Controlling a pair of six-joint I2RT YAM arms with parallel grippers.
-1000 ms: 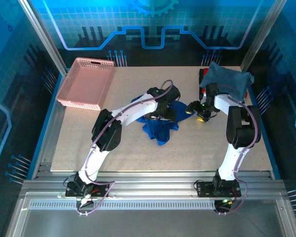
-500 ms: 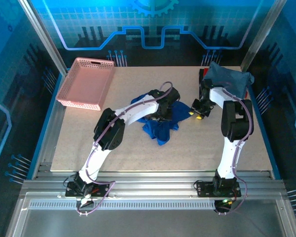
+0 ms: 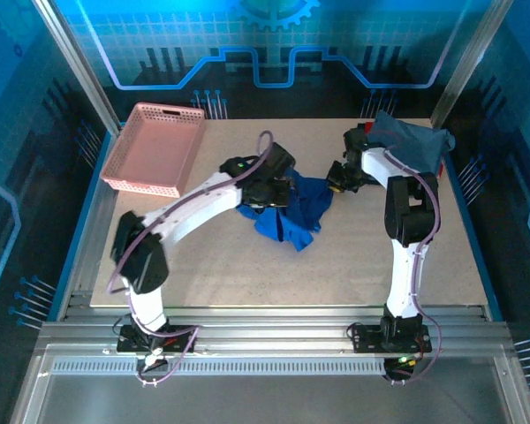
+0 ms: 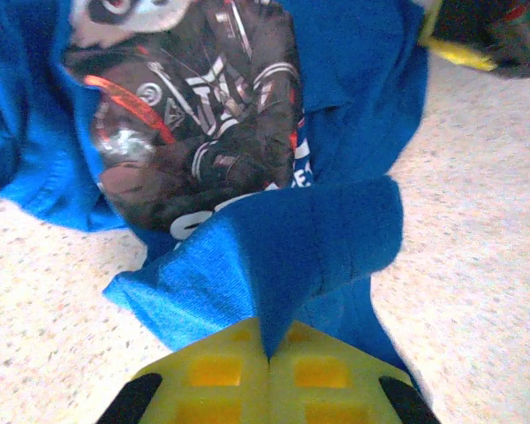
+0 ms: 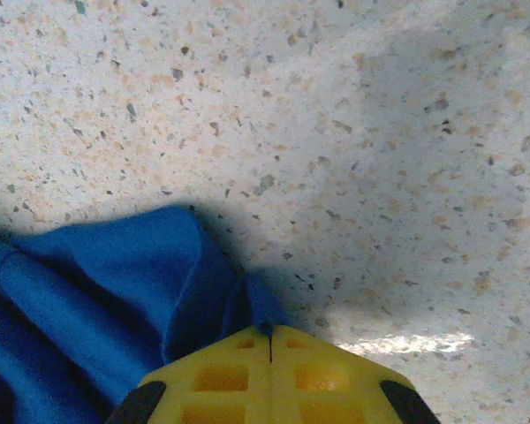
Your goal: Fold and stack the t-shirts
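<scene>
The royal-blue t-shirt (image 3: 293, 219) lies crumpled at the middle of the table, and its printed graphic (image 4: 194, 115) faces up in the left wrist view. My left gripper (image 3: 278, 187) is at the shirt's back left part; its yellow fingers are shut on a raised fold of the blue cloth (image 4: 336, 230). At the shirt's right tip, my right gripper (image 3: 334, 179) is shut on a thin edge of the blue cloth (image 5: 88, 283), low over the tabletop. The slate grey-blue t-shirt (image 3: 412, 146) lies bunched at the back right corner, apart from both grippers.
A pink perforated basket (image 3: 155, 148) stands at the back left corner. Something red (image 3: 362, 132) peeks out beside the grey-blue shirt. Speckled tabletop (image 5: 380, 132) lies bare past the right gripper and along the near edge (image 3: 274, 283).
Both grippers have shifted back and to the left with the blue shirt. The right gripper, off the cloth a second ago, now pinches the shirt's right tip, which is drawn out toward it.
</scene>
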